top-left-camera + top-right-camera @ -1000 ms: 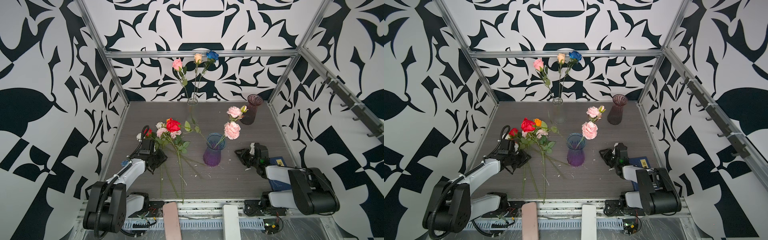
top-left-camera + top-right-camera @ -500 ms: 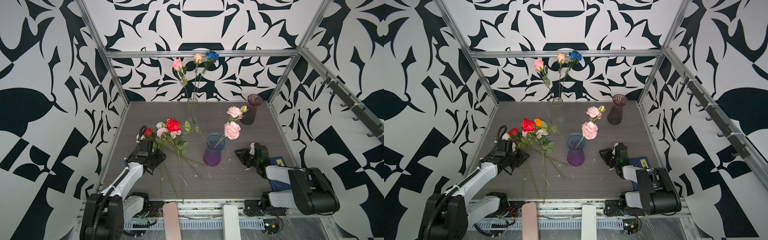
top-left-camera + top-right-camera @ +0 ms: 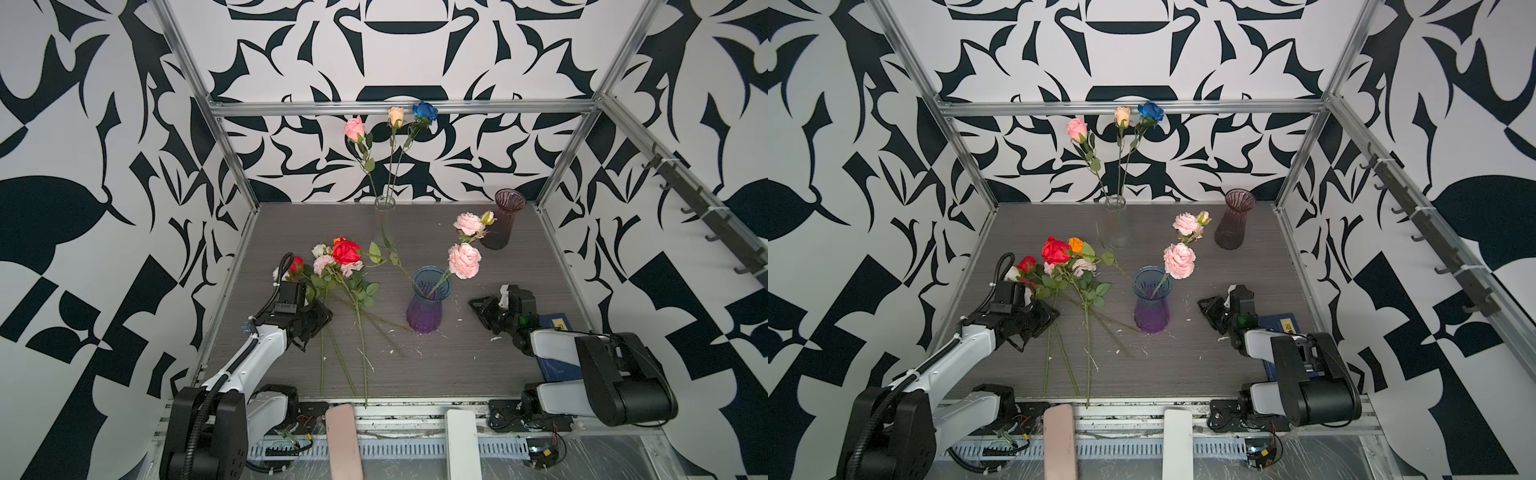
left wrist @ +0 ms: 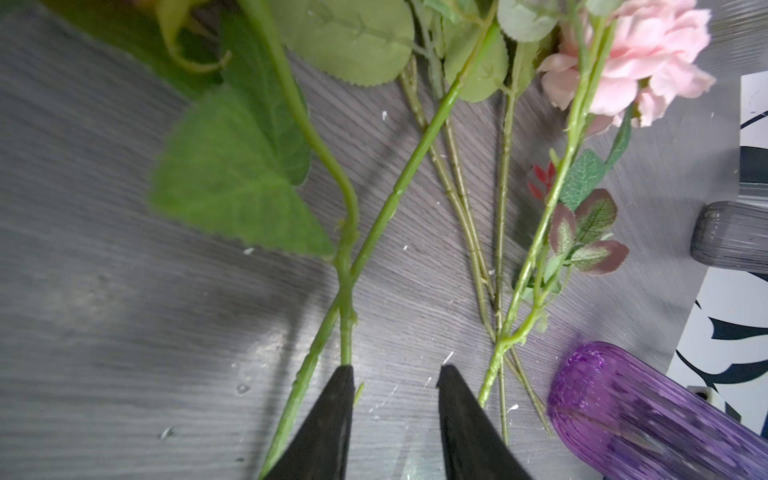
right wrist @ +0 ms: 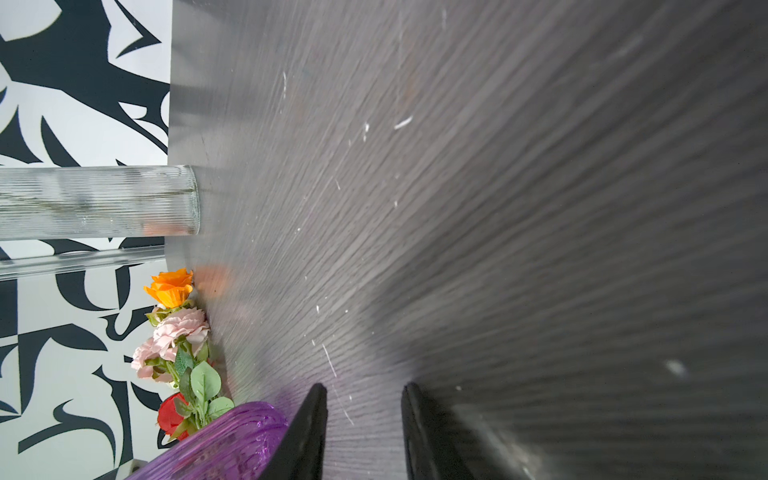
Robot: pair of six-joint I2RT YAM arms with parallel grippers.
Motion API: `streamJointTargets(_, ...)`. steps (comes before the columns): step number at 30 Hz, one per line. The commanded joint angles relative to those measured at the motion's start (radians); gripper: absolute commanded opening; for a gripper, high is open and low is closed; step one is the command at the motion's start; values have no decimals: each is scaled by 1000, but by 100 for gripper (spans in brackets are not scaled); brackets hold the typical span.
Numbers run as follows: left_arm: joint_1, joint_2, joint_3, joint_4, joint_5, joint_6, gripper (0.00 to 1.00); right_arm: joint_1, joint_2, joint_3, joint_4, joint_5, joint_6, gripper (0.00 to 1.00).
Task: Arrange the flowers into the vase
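Note:
Several loose flowers (image 3: 345, 250) lie in a pile on the table's left half, their stems (image 3: 1087, 353) running toward the front edge. A purple vase (image 3: 428, 305) stands mid-table and holds a pink carnation stem (image 3: 464, 260). My left gripper (image 3: 320, 318) sits low beside the pile. In the left wrist view the left gripper (image 4: 397, 374) is open, with bare table between its jaws and two crossed stems (image 4: 347, 286) just ahead, one passing under a fingertip. My right gripper (image 3: 484, 309) rests right of the purple vase (image 5: 220, 444). In the right wrist view the right gripper (image 5: 363, 388) is open and empty.
A clear vase (image 3: 384, 216) at the back holds pink, cream and blue roses. A dark maroon vase (image 3: 500, 224) stands empty at the back right. A blue book (image 3: 557, 324) lies under the right arm. Pink (image 3: 343, 440) and white (image 3: 461, 440) bars sit at the front edge.
The left arm has shifted a little while its gripper stays by the stems, jaws slightly wider. The right arm and the flowers have not moved.

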Motion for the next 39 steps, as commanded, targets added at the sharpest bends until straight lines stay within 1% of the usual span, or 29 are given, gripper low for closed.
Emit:
streamJointTargets(1,3,34,8,-34,-11,-8,39,-1,41,-22,-154,31,-19,35)
streamJointTargets(8,3,151,45,-22,16,5,36,-1,44,-20,-154,30,-19,35)
streamJointTargets(14,3,228,62,2,48,18,29,0,48,-16,-157,29,-20,35)
streamJointTargets(16,3,248,69,11,63,23,20,-1,50,-14,-164,28,-22,35)
streamJointTargets(19,3,266,80,24,91,36,1,-1,44,-18,-165,29,-21,35)
streamJointTargets(21,3,262,82,23,94,38,0,-1,34,-24,-164,34,-18,35)
streamJointTargets(22,3,250,81,21,97,37,0,-1,29,-27,-166,37,-17,35)
streamJointTargets(25,3,182,74,5,61,34,0,-1,21,-23,-177,39,-19,35)
streamJointTargets(29,3,-6,70,-41,-10,27,0,-1,34,-13,-188,38,-24,35)
streamJointTargets(33,3,-190,92,-91,-53,37,0,-1,46,-9,-184,34,-24,35)
streamJointTargets(35,3,-273,121,-120,-74,45,0,-1,47,-10,-181,35,-22,35)
streamJointTargets(39,3,-394,214,-176,-98,75,0,-1,41,-15,-178,36,-20,35)
